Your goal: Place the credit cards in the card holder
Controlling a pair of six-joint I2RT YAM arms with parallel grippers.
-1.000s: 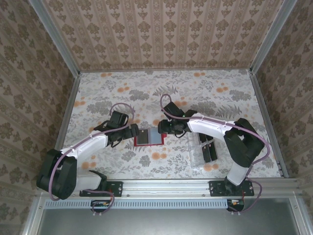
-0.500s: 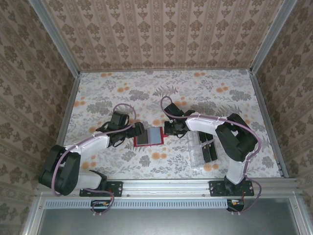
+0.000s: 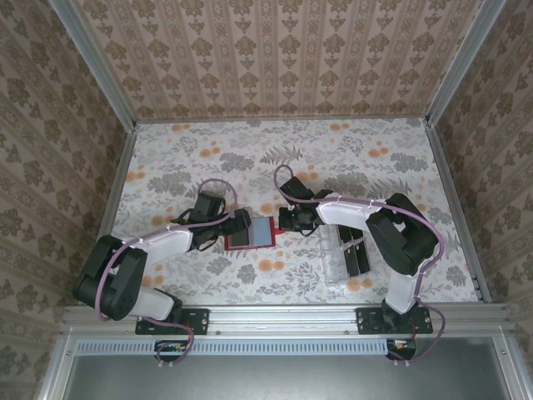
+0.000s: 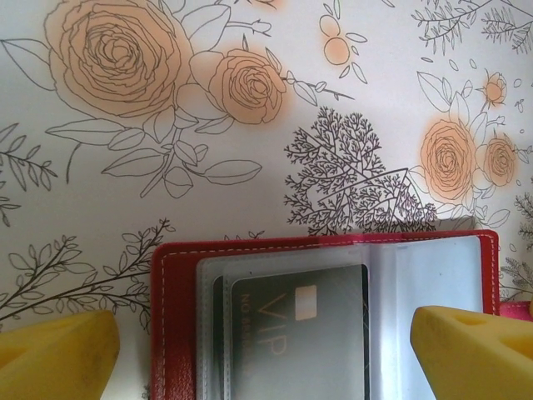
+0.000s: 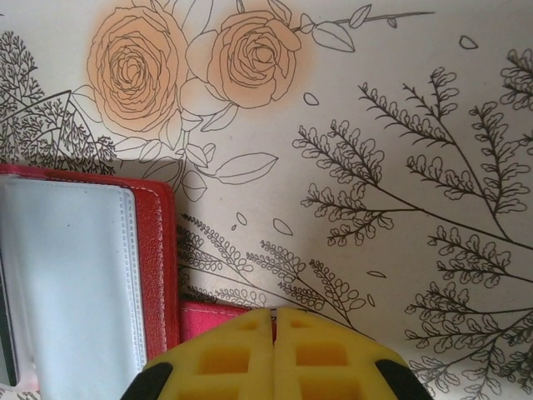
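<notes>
One credit card (image 4: 300, 342), cut off below, we see at the left wrist. Left claw (image 4: 266, 354) apart, right claw (image 5: 273, 350) together.

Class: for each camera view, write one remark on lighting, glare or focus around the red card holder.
Top external: soft even light, no hard shadows, card holder small but sharp. Left wrist: the clear sleeve hazes the black card, its VIP print legible; left fingers cropped at the bottom corners. Right wrist: sleeve washes out pale, tablecloth print crisp.
</notes>
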